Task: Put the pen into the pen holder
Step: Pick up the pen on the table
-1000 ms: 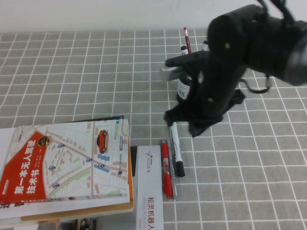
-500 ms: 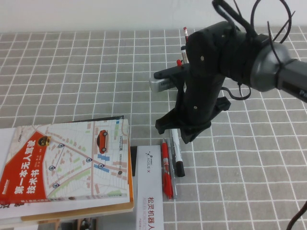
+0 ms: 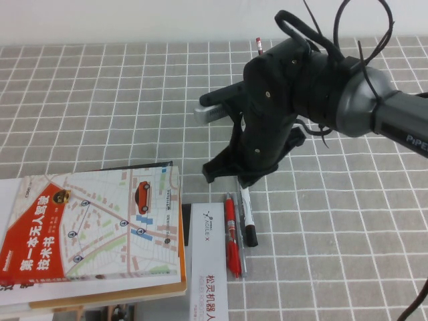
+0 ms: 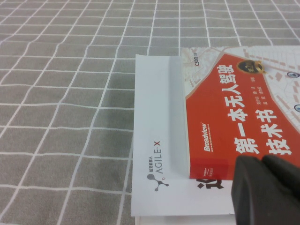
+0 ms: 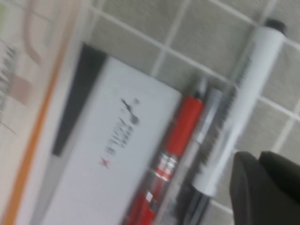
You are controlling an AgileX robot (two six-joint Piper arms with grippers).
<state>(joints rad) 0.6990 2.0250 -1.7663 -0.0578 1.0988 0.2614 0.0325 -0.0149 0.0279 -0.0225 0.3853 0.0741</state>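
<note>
The pen (image 3: 247,215), a white marker with a black cap at its near end, lies on the checked cloth beside a red gel pen (image 3: 232,235) and a thin grey pen (image 3: 240,249). My right gripper (image 3: 242,175) hangs just above the pen's far end. In the right wrist view its fingers (image 5: 255,161) are shut and empty beside the marker (image 5: 234,108). The pen holder is hidden behind the right arm; only a red pencil top (image 3: 258,45) shows above it. My left gripper (image 4: 260,161) is shut and empty in front of the book.
A book with a map cover (image 3: 93,227) lies at the front left, also seen in the left wrist view (image 4: 243,108). A white AgileX box (image 3: 207,267) lies between the book and the pens. Bare cloth stretches to the right.
My right arm has swung left. It now covers the pen holder, and its gripper has come over the far end of the marker.
</note>
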